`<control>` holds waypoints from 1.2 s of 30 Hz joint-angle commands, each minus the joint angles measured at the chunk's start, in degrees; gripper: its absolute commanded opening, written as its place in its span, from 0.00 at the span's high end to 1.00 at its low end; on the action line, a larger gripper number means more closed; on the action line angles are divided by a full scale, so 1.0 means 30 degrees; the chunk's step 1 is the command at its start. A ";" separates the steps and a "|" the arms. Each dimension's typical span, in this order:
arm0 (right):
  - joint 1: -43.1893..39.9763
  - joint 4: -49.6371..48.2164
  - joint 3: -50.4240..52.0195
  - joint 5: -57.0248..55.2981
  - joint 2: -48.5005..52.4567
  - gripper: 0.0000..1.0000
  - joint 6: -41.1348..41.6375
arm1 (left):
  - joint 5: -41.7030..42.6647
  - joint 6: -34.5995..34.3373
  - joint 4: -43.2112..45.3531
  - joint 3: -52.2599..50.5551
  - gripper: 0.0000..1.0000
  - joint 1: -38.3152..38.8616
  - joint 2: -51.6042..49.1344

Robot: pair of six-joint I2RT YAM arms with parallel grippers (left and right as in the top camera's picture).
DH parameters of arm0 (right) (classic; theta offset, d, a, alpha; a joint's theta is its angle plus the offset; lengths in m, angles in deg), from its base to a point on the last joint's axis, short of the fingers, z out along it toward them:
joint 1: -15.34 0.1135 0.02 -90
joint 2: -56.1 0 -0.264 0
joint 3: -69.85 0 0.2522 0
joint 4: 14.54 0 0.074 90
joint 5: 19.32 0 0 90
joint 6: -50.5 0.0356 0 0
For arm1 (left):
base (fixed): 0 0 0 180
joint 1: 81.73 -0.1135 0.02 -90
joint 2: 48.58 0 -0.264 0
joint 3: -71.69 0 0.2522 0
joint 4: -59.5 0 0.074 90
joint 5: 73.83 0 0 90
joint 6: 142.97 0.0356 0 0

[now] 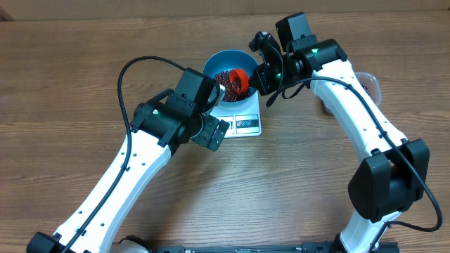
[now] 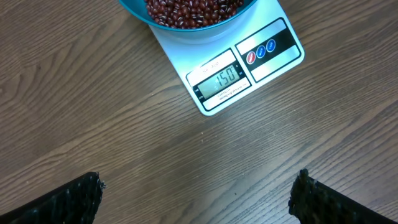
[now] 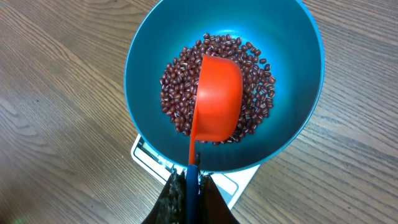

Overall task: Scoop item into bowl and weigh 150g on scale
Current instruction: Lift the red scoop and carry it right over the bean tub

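The right hand (image 3: 188,191) is pinching an orange plastic scoop (image 3: 217,99) above red-brown beans (image 3: 176,93) in a blue bowl (image 3: 298,81). The left hand (image 2: 196,199) is hovering wide open, empty.

Overhead: top-down, far — wrist views close, looking down; all share bowl (image 3: 146,81), scale (image 2: 227,59); left perhaps tilted.

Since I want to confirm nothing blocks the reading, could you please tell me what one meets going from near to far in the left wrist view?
left fingers → bare table → scale, with its display in plain sight → bowl holding the beans
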 commanded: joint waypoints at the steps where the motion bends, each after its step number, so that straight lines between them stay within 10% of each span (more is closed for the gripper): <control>1: 0.0109 -0.0138 -0.0597 0.0058 -0.0838 0.96 0.0423 | 0.0219 0.0299 0.0022 -0.0080 0.00 0.0007 0.0226; 12: -0.0772 -0.0452 -0.0597 0.2623 -0.1086 0.96 0.1603 | 0.0219 0.0299 0.0022 -0.0080 0.00 0.0007 0.0226; 23: -0.6368 0.0546 -0.0597 1.0695 -0.2055 0.96 0.1566 | 0.0219 0.0306 0.0022 -0.0080 0.00 0.0007 0.0226; 36: -1.2713 0.5967 -0.0597 1.0418 -0.4626 0.96 -0.1180 | 0.0219 0.0306 0.0022 -0.0080 0.00 0.0007 0.0226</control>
